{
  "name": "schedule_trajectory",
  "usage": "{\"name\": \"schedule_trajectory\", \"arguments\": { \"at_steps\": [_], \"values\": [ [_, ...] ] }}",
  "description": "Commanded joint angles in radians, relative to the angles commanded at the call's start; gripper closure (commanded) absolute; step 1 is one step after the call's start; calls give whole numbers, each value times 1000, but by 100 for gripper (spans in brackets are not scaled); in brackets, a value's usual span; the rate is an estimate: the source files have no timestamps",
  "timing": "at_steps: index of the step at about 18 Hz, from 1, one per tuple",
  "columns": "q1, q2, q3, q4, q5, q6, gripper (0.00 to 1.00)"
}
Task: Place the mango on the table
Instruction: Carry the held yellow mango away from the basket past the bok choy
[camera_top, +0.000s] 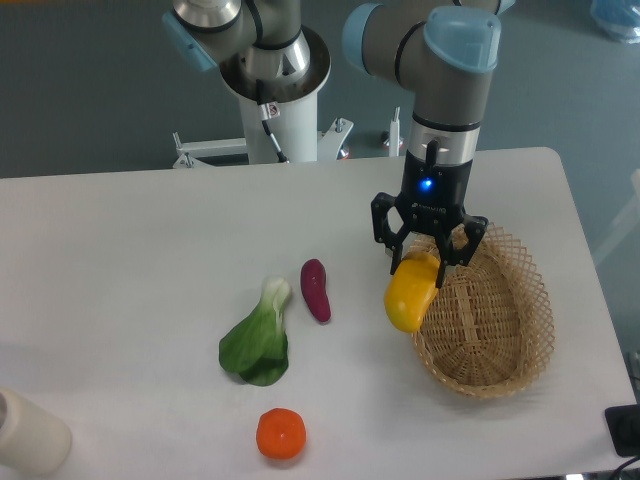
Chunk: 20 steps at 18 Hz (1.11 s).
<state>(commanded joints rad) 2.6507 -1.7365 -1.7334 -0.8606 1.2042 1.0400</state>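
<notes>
Camera view from the front shows the gripper (428, 252) with its jaws closed on the upper end of the mango (411, 293), which hangs tilted below them over the left rim of the wicker basket (500, 340). The fruit's lower end touches neither the rim nor the tabletop (130, 250); it is held well clear.

To do this step well, the arm should carry the fruit further to the jaws' left, away from the basket edge, toward the bare patch between the rim and the purple vegetable (315, 289), then lower it until its belly rests on the surface before the jaws part. Releasing from height, or over the rim, risks a roll back into the basket.

The mango is smooth, yellow with an orange blush, oblong and slightly curved, and thicker than the purple vegetable. Its rounded skin will likely let it rock a little on release.
</notes>
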Motion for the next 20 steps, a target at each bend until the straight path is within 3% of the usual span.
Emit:
{"name": "schedule_trajectory", "arguments": {
  "at_steps": [10, 18, 20],
  "values": [
    [-2, 17, -6, -3, 0, -12, 40],
    [-224, -15, -21, 14, 49, -326, 40],
    [-319, -64, -29, 18, 147, -374, 40]
  ]
}}
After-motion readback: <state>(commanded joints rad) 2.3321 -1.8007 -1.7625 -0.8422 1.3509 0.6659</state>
